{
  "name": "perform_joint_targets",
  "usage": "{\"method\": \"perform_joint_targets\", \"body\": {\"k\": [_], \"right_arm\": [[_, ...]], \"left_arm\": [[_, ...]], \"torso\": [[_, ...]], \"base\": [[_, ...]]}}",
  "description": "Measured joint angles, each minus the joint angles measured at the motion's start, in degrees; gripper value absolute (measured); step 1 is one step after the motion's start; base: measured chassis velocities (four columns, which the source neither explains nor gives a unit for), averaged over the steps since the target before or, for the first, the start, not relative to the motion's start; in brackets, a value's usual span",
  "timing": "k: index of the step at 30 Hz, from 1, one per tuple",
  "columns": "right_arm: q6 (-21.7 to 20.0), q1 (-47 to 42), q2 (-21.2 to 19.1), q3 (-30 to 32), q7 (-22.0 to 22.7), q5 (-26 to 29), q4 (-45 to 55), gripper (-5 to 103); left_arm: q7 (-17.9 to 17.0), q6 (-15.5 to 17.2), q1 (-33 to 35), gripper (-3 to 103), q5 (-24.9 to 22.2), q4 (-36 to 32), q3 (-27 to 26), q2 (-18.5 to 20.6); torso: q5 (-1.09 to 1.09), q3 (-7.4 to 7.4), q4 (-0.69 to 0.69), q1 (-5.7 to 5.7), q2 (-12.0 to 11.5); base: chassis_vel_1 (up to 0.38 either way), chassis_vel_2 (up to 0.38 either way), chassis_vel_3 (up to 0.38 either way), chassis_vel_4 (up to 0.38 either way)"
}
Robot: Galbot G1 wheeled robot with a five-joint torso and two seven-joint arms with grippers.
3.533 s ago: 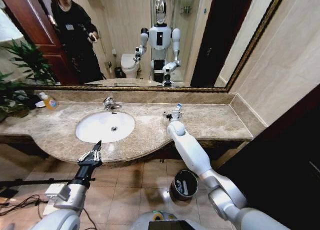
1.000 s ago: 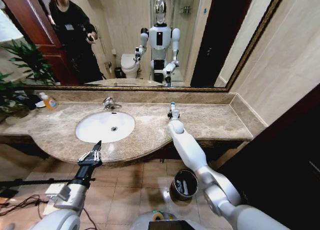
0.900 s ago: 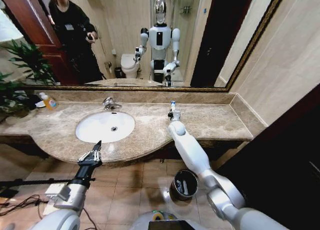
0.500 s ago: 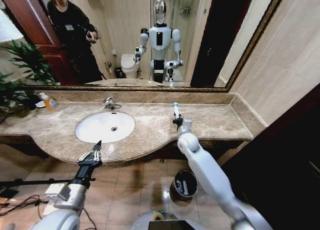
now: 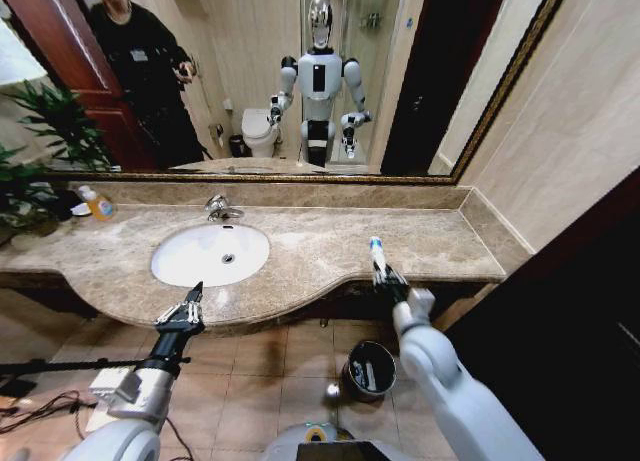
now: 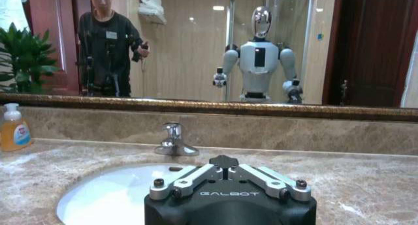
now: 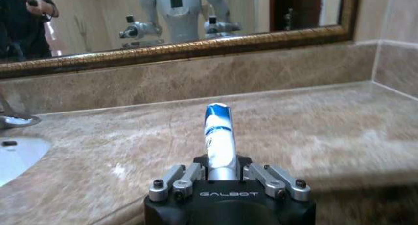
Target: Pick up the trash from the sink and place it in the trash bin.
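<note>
Head view: a blue-and-white tube [image 5: 376, 251], clamped upright between the right gripper [image 5: 385, 278] jaws, should be kept gripped until the trash bin [image 5: 368, 369] lies directly below them.

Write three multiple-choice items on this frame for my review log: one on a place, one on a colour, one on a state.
1. Where is the right gripper?
A. Down inside the sink
B. Over the front edge of the countertop, right of the sink
C. Against the mirror

2. What colours is the tube in the right gripper?
A. White and blue
B. Green
C. Orange

3. What state is the left gripper in?
A. Shut on a tube
B. Shut on a crumpled paper
C. Shut, holding nothing

Answers:
1 B: the head view shows it at the countertop edge, with the trash bin on the floor below.
2 A: the right wrist view shows a white tube with blue print.
3 C: its fingers are closed and bare, in front of the sink.
</note>
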Motion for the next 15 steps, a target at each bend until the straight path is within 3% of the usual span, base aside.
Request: {"method": "perform_joint_targets", "body": {"k": [5,10,15], "right_arm": [[1.5,-3.1,1.2,-1.5,-0.7,-3.6,0.3,25],[6.1,-9.3,4.0,-1.3,-1.0,-9.6,-0.9,25],[7.4,-10.3,5.1,-1.7,-0.9,-11.4,-2.6,25]], "left_arm": [[0.0,0.0,0.0,0,0.0,0.0,0.0,0.0],[0.0,0.0,0.0,0,0.0,0.0,0.0,0.0],[0.0,0.0,0.0,0,0.0,0.0,0.0,0.0]], "torso": [[0.00,0.00,0.05,0.01,0.0],[0.00,0.01,0.00,0.02,0.0],[0.00,0.01,0.01,0.01,0.0]], "base": [[0.000,0.000,0.000,0.000],[0.000,0.000,0.000,0.000],[0.000,0.000,0.000,0.000]]}}
